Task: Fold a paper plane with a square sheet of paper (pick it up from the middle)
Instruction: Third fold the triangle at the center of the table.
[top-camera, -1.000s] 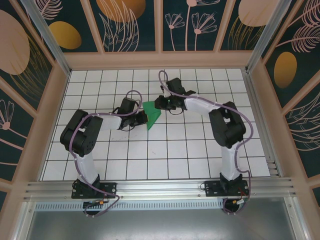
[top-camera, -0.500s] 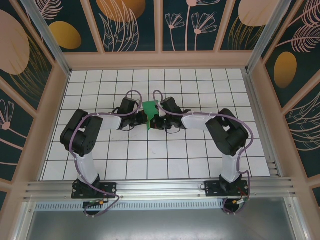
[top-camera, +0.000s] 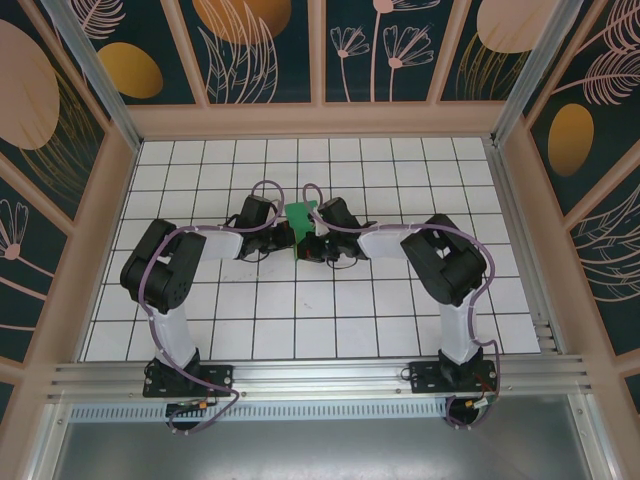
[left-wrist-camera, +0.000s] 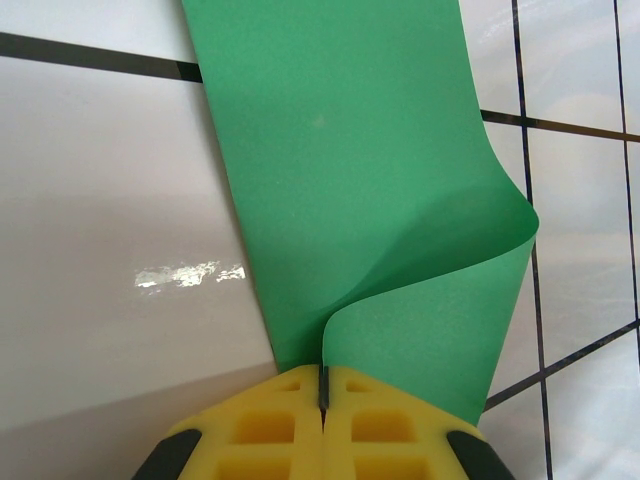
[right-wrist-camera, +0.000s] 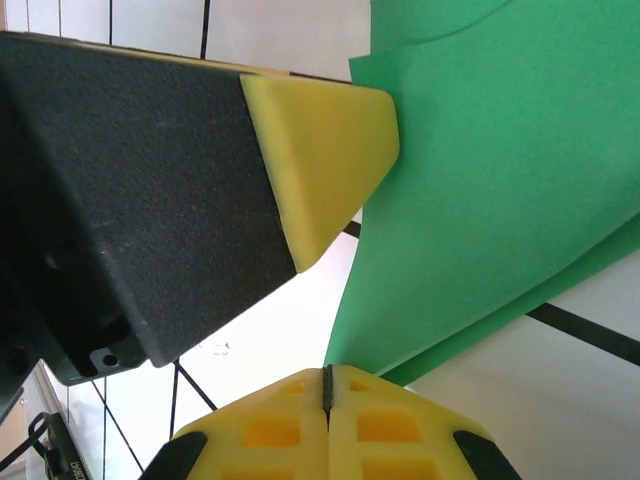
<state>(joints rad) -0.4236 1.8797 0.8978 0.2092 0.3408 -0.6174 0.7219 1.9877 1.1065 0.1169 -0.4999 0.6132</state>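
Fingertips of my left gripper (left-wrist-camera: 323, 385) are pressed together, pinching the near edge of the square sheet of paper (left-wrist-camera: 370, 180), which curls out of the seam and runs off toward 12 o'clock in the left wrist view. My right gripper (right-wrist-camera: 328, 385) is likewise clamped tight with the green sheet caught at its seam, my left gripper's tip at 12 o'clock touching the paper. From above, both grippers meet near the middle of the white grid table (top-camera: 200, 320), paper sticking out between them toward 12 o'clock.
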